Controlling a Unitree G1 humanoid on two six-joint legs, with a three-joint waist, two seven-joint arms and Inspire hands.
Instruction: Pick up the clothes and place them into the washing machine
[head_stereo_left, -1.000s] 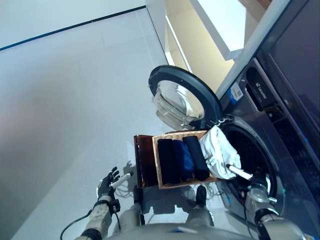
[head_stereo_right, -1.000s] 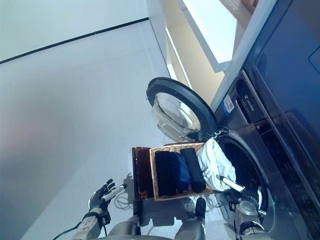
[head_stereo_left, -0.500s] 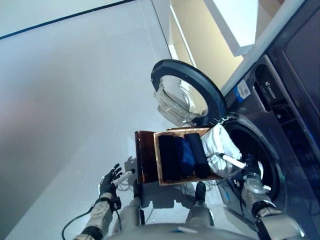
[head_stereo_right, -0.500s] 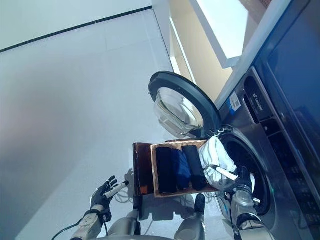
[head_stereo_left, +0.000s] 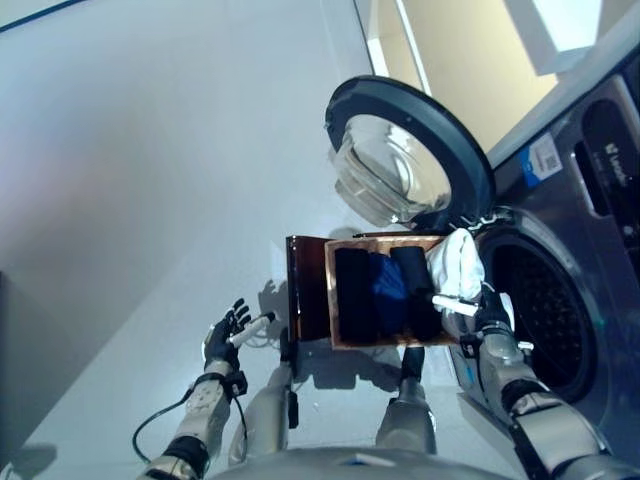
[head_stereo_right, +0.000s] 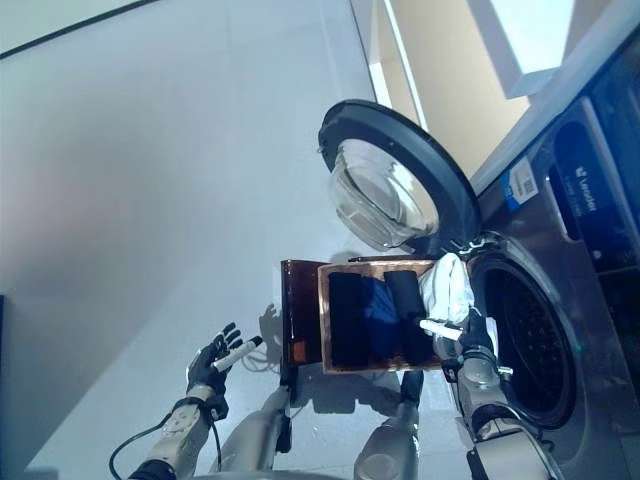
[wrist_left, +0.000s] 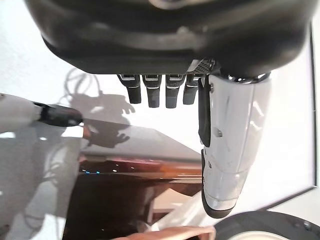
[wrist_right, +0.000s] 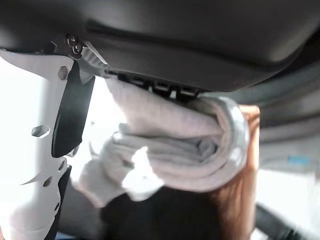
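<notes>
Head views: right hand (head_stereo_left: 488, 318) at the washing machine (head_stereo_left: 560, 330) mouth, fingers spread over a white garment (head_stereo_left: 455, 268) still in the wooden basket (head_stereo_left: 330, 300); dark folded clothes (head_stereo_left: 380, 295) lying in the basket beside those fingers; door (head_stereo_left: 410, 160) swung open; left hand (head_stereo_right: 215, 362) low over the floor, fingers spread, holding nothing. Left wrist view: fingers (wrist_left: 150, 92) straight, empty. Right wrist view: white garment bunched under the fingers, drum rim close behind. Judged early: first piece not yet inside, dark pieces left.

light: bright, even | glare: washer door glass (head_stereo_left: 392, 180) | blur: wrist views soft
</notes>
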